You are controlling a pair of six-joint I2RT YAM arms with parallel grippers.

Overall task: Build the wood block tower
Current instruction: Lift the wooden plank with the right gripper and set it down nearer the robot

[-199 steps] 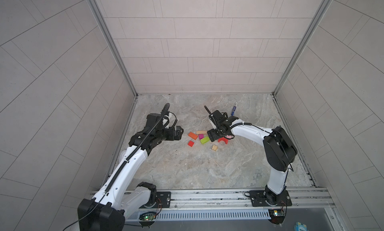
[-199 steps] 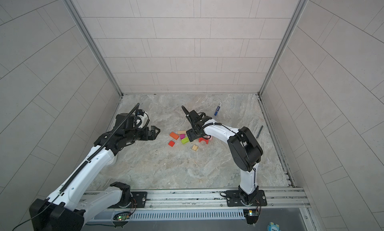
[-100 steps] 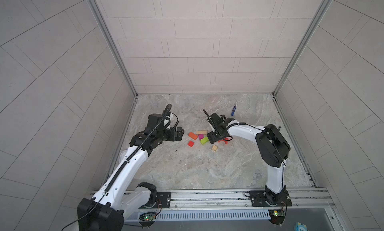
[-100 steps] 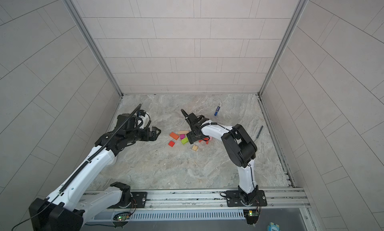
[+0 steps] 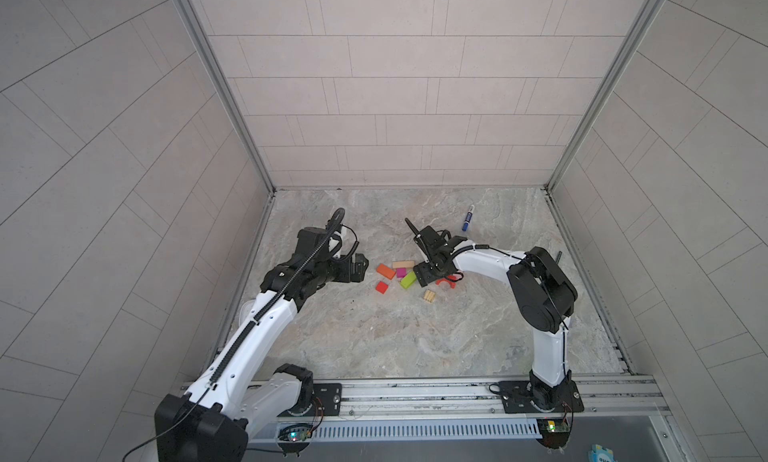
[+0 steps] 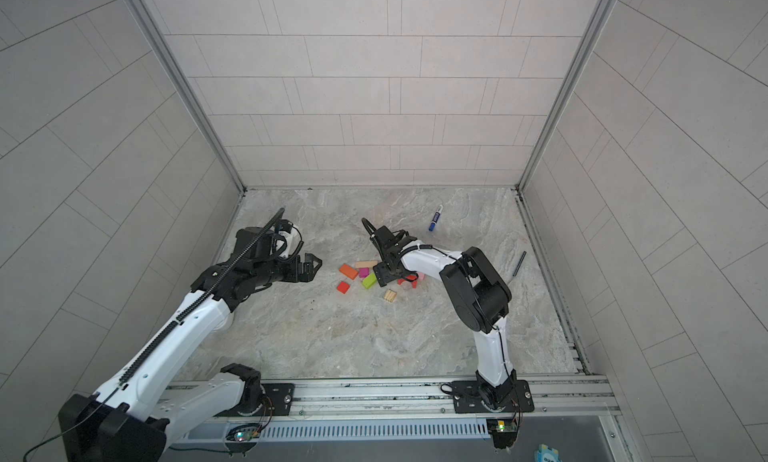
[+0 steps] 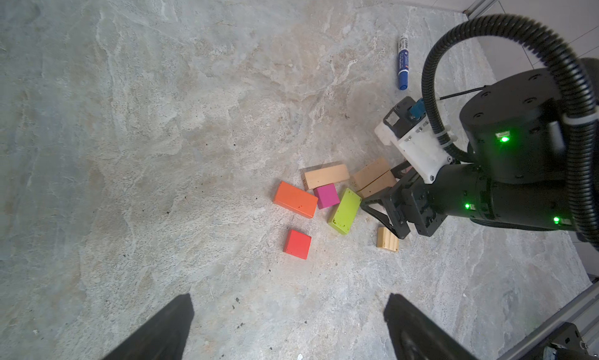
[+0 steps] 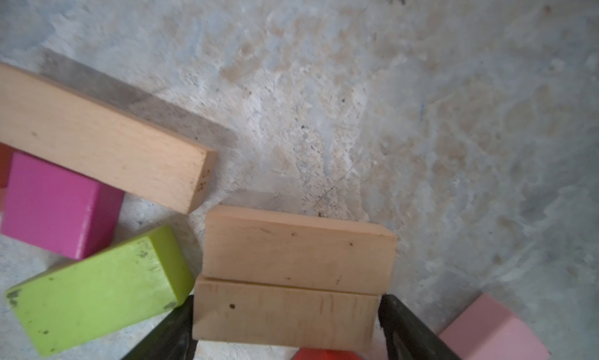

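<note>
The blocks lie scattered on the floor: an orange brick [image 5: 385, 271], a magenta cube [image 5: 401, 272], a lime-green brick [image 5: 408, 280], a red cube [image 5: 382, 287], a red arch [image 5: 446, 282] and a small ridged tan block [image 5: 430, 296]. My right gripper [image 8: 287, 309] is down among them. Its fingers stand at the two ends of a tan plank [image 8: 285, 322], with a thin gap at one end. That plank lies flat against a second plank [image 8: 298, 248]; a third plank [image 8: 97, 138] lies apart. My left gripper [image 7: 288, 305] hovers open and empty, left of the blocks.
A pink brick [image 8: 496, 329] lies beside the right fingers. A blue marker pen [image 5: 468, 218] lies behind the blocks. A dark slim tool [image 6: 518, 263] rests near the right wall. The walls close in on three sides, and the rail runs along the front.
The right arm has folded closer to the blocks and its gripper has settled over the tan planks, jaws narrowing slightly. The left arm has hardly moved.
</note>
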